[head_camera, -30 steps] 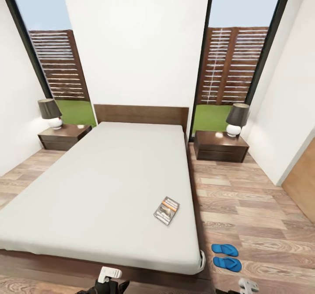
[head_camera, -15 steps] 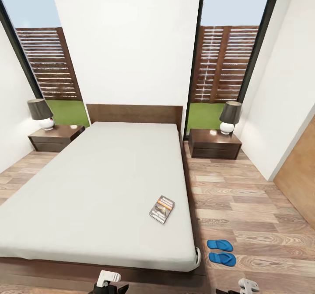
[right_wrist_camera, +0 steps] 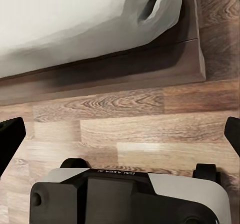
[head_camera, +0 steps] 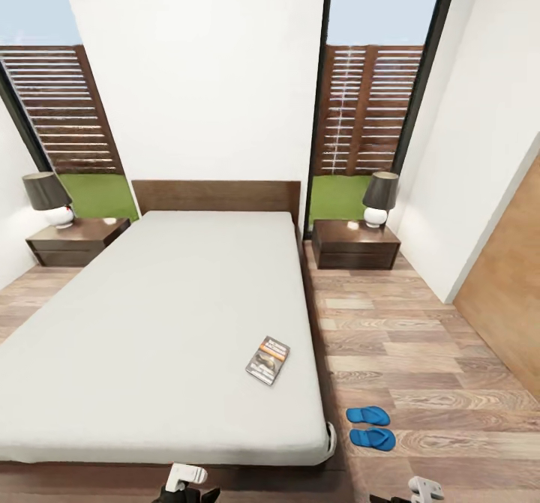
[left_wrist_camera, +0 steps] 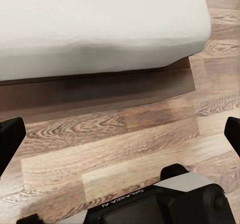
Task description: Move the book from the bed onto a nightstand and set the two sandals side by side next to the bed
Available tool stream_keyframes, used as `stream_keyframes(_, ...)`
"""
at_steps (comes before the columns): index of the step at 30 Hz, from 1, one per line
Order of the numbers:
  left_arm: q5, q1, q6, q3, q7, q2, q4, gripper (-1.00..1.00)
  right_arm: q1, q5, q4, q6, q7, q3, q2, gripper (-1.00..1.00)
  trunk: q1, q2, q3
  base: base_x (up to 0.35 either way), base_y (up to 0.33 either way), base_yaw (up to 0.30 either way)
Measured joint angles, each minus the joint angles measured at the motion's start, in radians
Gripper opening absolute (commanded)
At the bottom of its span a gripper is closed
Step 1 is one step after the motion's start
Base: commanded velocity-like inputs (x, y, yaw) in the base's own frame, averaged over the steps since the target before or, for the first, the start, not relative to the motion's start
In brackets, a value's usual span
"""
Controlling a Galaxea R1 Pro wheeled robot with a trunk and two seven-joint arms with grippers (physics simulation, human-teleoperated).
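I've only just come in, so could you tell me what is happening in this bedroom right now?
The robot stands at the foot of the bed and handles nothing yet. The left gripper and right gripper are open and empty, low over the wood floor. The book lies on the mattress near the bed's right edge. The two sandals lie side by side on the floor by that corner. A nightstand with a lamp flanks each side of the headboard.

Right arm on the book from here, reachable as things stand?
Probably not yet. The book lies well up the bed, while the right gripper hangs low past the foot corner, open over bare floor. Nothing blocks it; the base looks too far back.
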Motion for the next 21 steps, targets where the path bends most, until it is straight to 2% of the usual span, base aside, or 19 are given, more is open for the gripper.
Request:
stream_keyframes(9,0.0,0.0,0.0,0.0,0.001,0.0,0.001,1.0,0.0,0.0,0.0,0.0,0.0,0.0,0.0,1.0,0.0,0.0,0.0,0.29,0.0,-0.004)
stream_keyframes(17,0.0,0.0,0.0,0.0,0.001,0.0,0.001,1.0,0.0,0.0,0.0,0.0,0.0,0.0,0.0,1.0,0.0,0.0,0.0,0.088,0.0,0.0)
stream_keyframes(21,0.0,0.0,0.0,0.0,0.001,0.0,0.001,1.0,0.0,0.0,0.0,0.0,0.0,0.0,-0.001,1.0,0.0,0.0,0.0,0.211,0.031,0.0)
